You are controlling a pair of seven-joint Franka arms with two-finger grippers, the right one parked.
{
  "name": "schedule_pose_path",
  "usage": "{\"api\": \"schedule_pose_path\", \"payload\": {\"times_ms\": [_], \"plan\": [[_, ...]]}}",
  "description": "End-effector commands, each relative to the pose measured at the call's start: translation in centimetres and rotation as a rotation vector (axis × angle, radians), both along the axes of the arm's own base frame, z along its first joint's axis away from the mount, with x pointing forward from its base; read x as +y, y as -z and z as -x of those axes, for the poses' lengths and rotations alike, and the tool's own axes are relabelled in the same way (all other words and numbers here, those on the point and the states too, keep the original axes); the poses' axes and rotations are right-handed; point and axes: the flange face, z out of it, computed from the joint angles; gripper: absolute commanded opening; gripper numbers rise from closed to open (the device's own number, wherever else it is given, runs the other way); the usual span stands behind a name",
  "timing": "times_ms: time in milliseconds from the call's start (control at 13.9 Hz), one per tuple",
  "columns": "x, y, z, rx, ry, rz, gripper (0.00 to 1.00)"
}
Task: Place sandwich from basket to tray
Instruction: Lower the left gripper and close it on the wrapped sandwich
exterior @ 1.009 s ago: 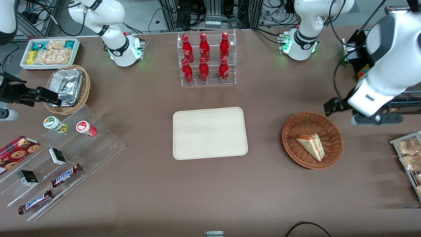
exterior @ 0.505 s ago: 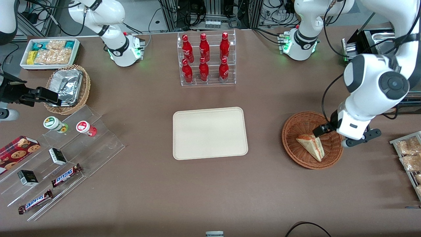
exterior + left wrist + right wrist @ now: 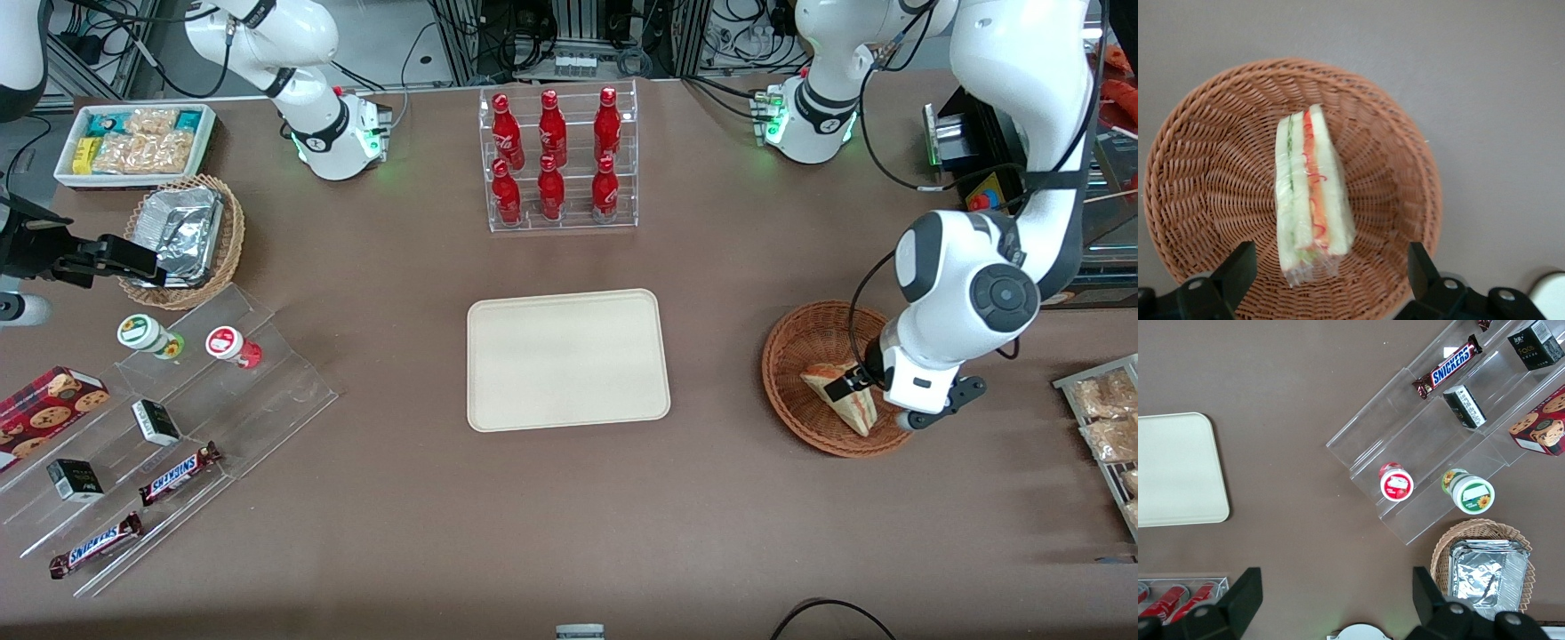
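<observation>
Item: clear-wrapped triangular white-bread sandwich (image 3: 1310, 193), lying in round reddish-brown wicker basket (image 3: 1198, 173). Left gripper (image 3: 1328, 277) above it, fingers apart. Cream rectangular plastic tray (image 3: 567, 359) unoccupied. Risk: slick wrap slipping, or fingers snagging weave.

We see the sandwich (image 3: 1310, 190), a clear-wrapped wedge of pale bread with green and red-orange filling along its cut edge, lying in the round reddish-brown wicker basket (image 3: 796, 342), seemingly on its side. Our gripper (image 3: 1328, 273) hangs well above it, fingers spread wide on either side. The cream rectangular tray (image 3: 566, 359) lies flat mid-table, well apart from the basket.
</observation>
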Motion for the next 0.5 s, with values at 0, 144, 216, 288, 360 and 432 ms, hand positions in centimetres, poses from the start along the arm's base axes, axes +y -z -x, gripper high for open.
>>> {"api": "schedule_pose_path", "payload": {"times_ms": [0, 144, 216, 288, 360, 432], "plan": [[1.4, 1.7, 0.8, 0.003, -0.022, -0.033, 1.00], [1.7, 3.2, 1.5, -0.013, -0.032, -0.030, 1.00], [2.2, 3.7, 1.6, -0.027, -0.052, -0.031, 1.00], [2.2, 3.9, 1.5, -0.031, -0.061, -0.030, 1.00], [2.1, 4.2, 1.5, -0.028, -0.070, -0.030, 1.00], [2.0, 4.3, 1.5, -0.027, -0.070, -0.029, 1.00]]}}
